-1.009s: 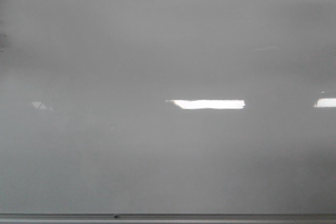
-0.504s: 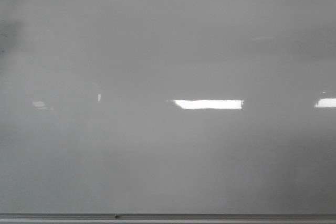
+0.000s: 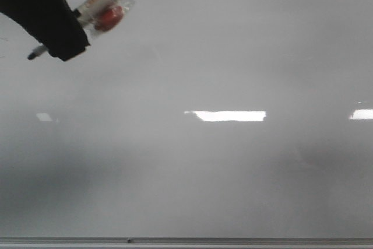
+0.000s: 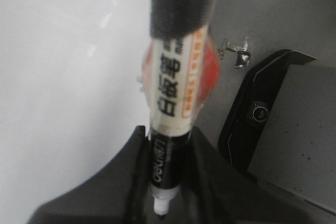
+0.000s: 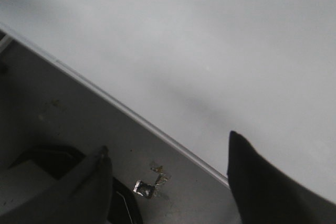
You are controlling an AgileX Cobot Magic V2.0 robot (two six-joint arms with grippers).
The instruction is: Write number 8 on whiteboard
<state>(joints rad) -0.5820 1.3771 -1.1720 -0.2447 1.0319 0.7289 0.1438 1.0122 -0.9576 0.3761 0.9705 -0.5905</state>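
Newly arrived over the whiteboard's (image 3: 221,167) upper left, left gripper (image 3: 55,33) pinches a black marker (image 3: 96,11) — tip leftward, slanting down; no 8 drawn yet; right gripper (image 5: 168,182) spread, empty, near the board's edge strip.

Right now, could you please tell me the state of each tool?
Left tool: closed on the marker.
Right tool: open, holding nothing.
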